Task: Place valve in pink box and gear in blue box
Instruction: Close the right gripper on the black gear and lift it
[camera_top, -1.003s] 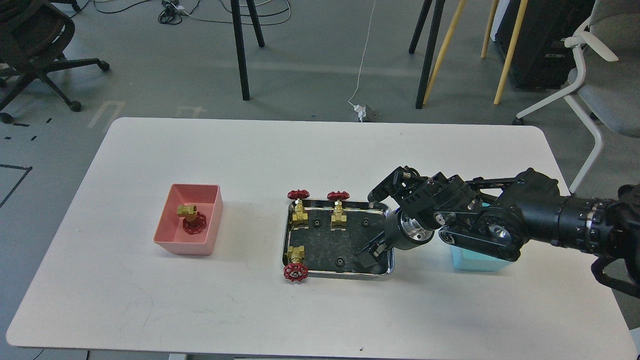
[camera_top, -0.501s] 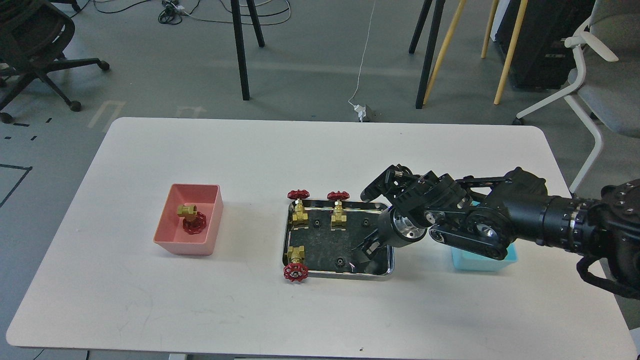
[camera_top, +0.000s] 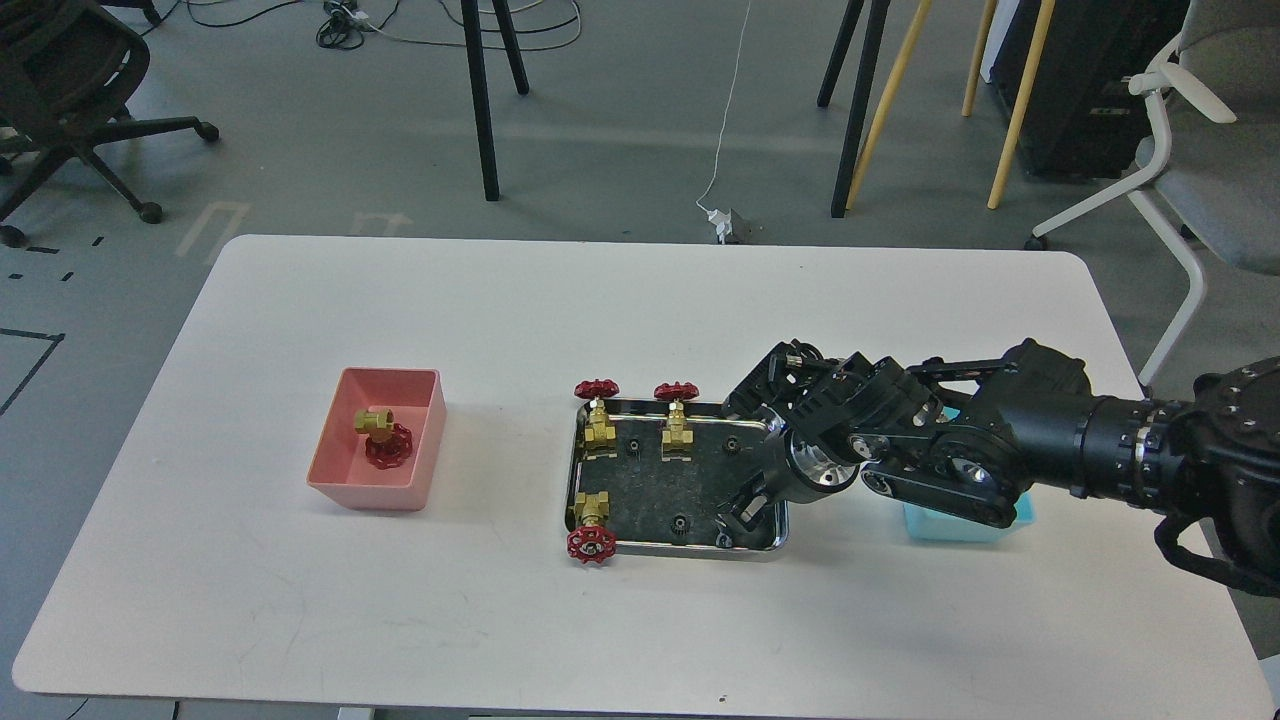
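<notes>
A steel tray (camera_top: 573, 470) in the middle of the table holds three brass valves with red handwheels (camera_top: 597, 415) (camera_top: 677, 420) (camera_top: 590, 527) and small black gears (camera_top: 634, 446) (camera_top: 680, 523) (camera_top: 733, 443). A fourth valve (camera_top: 381, 437) lies in the pink box (camera_top: 345, 492) at the left. My right gripper (camera_top: 733, 522) points down into the tray's front right corner. Its fingers are dark and I cannot tell them apart, nor see what is under them. The blue box (camera_top: 955, 528) is mostly hidden behind my right arm. My left gripper is out of view.
The white table (camera_top: 640, 300) has bare surface at the back, front and far left. Beyond its far edge are chair legs, stand legs and a cable on the floor. An office chair stands at the right.
My right gripper has swung lower and slightly left, down into the tray's front right corner. The valves, gears and boxes have not moved.
</notes>
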